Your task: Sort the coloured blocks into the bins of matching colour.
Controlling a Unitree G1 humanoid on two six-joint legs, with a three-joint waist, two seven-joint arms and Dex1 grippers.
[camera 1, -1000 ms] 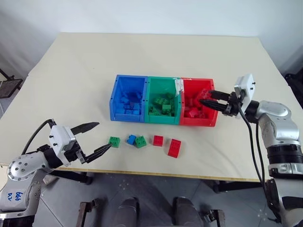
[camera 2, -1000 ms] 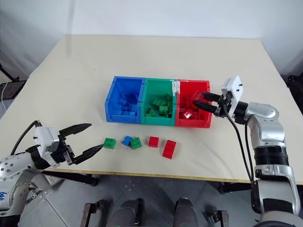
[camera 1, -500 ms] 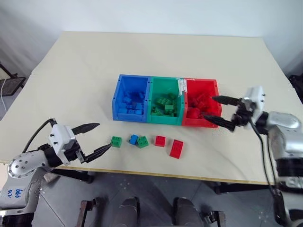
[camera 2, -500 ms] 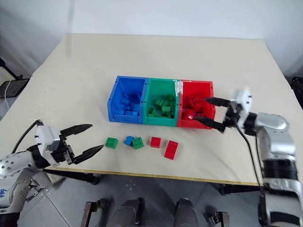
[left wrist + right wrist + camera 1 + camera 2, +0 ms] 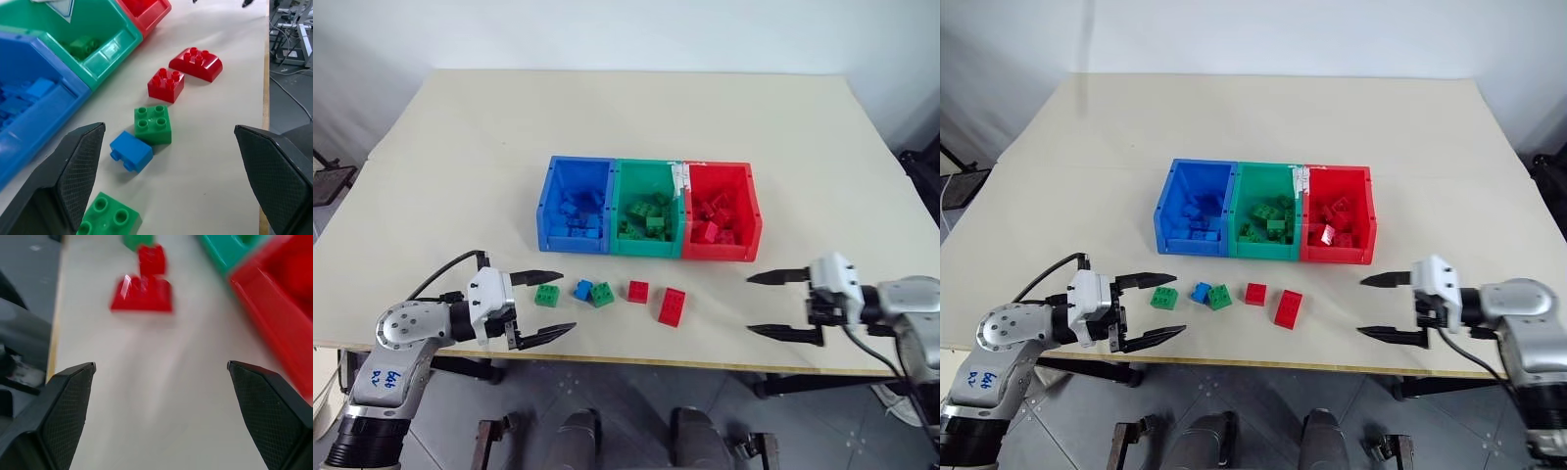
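Observation:
Three joined bins stand mid-table: blue point(image 5: 546, 201), green point(image 5: 648, 166) and red point(image 5: 754, 201), each holding blocks of its own colour. In front of them lies a row of loose blocks: a green one point(image 5: 546, 295), a blue one point(image 5: 583, 290) touching another green one point(image 5: 604, 294), a square red one point(image 5: 637, 291) and a longer red one point(image 5: 673, 306). My left gripper point(image 5: 566, 304) is open, low over the table, its fingers on either side of the leftmost green block point(image 5: 110, 220). My right gripper point(image 5: 750, 305) is open and empty, right of the long red block point(image 5: 142, 293), pointing at it.
The table's front edge point(image 5: 646, 360) runs just below both grippers. Bare tabletop stretches behind and to both sides of the bins.
My right gripper opened over the red bin, then drew back and down to the front of the table. My left gripper slid right toward the leftmost green block.

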